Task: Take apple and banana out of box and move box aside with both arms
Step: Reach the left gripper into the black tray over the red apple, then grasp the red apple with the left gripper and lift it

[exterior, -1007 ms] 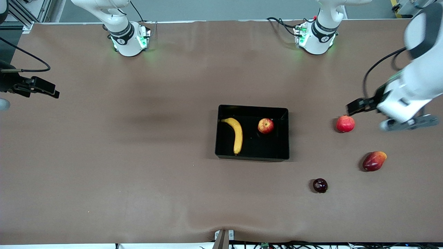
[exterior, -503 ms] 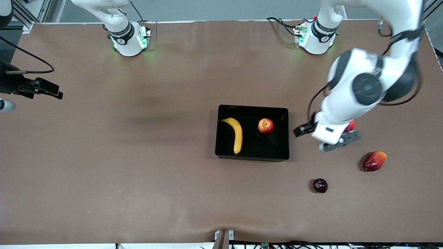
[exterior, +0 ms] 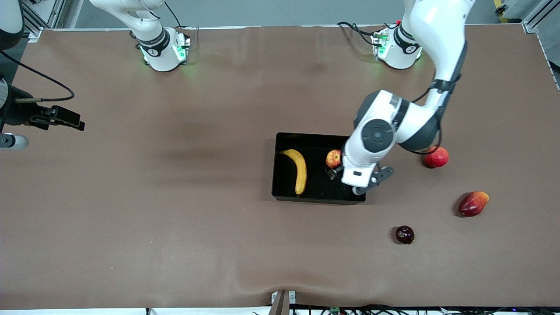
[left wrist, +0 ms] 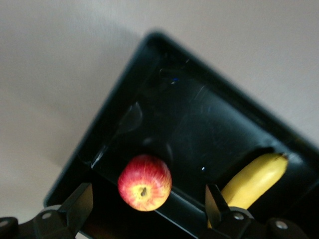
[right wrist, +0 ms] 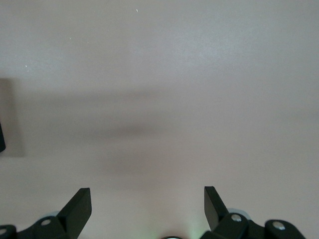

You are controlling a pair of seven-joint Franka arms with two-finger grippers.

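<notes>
The black box (exterior: 319, 137) lies mid-table with the yellow banana (exterior: 300, 169) and the streaked red apple (exterior: 333, 158) inside it. My left gripper (exterior: 336, 172) hangs over the box's end toward the left arm, beside the apple, and the wrist covers part of the fruit. In the left wrist view the apple (left wrist: 144, 182) shows just ahead of the open left gripper (left wrist: 147, 209), untouched, with the banana (left wrist: 251, 180) off to one side in the box (left wrist: 119, 94). My right gripper (exterior: 65, 119) waits open over bare table at the right arm's end; the right gripper (right wrist: 147, 204) holds nothing.
A plain red fruit (exterior: 436, 157) lies beside the box toward the left arm's end. A red-and-yellow oval fruit (exterior: 473, 203) and a small dark purple fruit (exterior: 404, 234) lie nearer the front camera. Both arm bases (exterior: 164, 50) stand along the table's edge farthest from that camera.
The left arm has swung from the table's end, past the plain red fruit, to over the box beside the apple. The right gripper has drifted slightly toward the middle.
</notes>
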